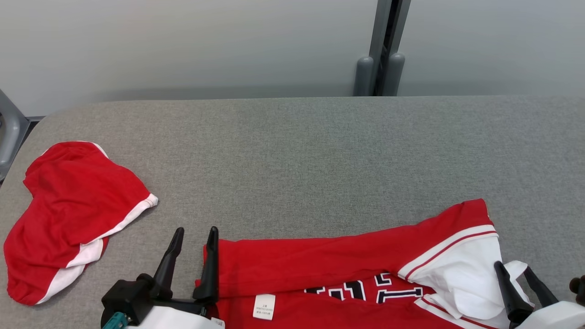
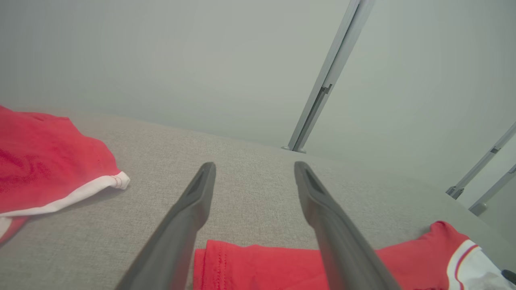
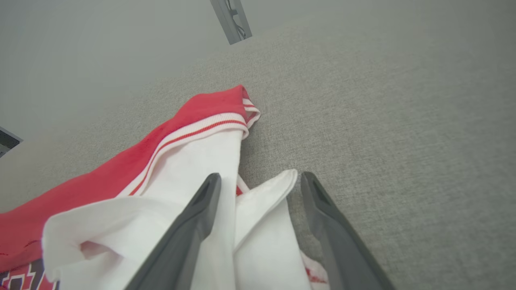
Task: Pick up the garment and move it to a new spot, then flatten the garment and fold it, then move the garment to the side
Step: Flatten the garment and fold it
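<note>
The left gripper (image 1: 196,230) is held well above the left corner of the red jersey (image 1: 329,269), the right gripper (image 1: 513,268) over its white sleeve (image 1: 461,269), both pointed forward, jaws apart. The jersey is laid along the near edge of the grey table (image 1: 320,151), long axis left-right.

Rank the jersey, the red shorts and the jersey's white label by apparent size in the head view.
1. Jersey: largest, even though the bottom edge cuts it off.
2. Red shorts: clearly smaller.
3. White label: smallest by far.
The jersey lies nearer the camera, so true sizes stay unsure.
</note>
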Motion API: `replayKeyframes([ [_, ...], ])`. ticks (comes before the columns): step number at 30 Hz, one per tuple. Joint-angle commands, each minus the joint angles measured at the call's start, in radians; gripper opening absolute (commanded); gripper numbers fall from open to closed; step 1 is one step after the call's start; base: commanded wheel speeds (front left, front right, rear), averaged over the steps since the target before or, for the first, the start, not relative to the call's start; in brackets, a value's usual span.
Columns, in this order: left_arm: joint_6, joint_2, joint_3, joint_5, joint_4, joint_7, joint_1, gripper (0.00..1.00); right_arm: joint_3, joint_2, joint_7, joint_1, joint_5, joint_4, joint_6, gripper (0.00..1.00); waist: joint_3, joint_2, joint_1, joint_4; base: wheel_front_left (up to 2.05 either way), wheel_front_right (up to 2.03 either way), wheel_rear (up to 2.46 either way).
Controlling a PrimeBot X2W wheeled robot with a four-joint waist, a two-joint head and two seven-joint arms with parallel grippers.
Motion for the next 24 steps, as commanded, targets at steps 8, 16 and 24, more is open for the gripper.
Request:
replayKeyframes([
  [8, -0.055, -0.019, 0.023, 0.061, 0.015, -0.004, -0.004, 1.0, 0.099, -0.003, 0.017, -0.04, 0.079, 0.097, 0.0, 1.0, 0.003, 0.0, 0.0, 0.02, 0.0, 0.0, 0.0],
  [16, -0.055, -0.021, 0.023, 0.051, 0.009, -0.004, -0.006, 1.0, 0.203, -0.007, 0.02, -0.073, 0.169, 0.123, 0.0, 0.84, 0.003, 0.0, 0.0, 0.031, 0.0, 0.0, 0.0],
  [24, -0.05, -0.021, 0.021, 0.051, 0.005, -0.004, -0.01, 1.0, 0.242, -0.046, -0.013, -0.104, 0.223, 0.142, 0.0, 0.0, 0.004, 0.0, 0.0, 0.027, 0.0, 0.0, 0.0],
])
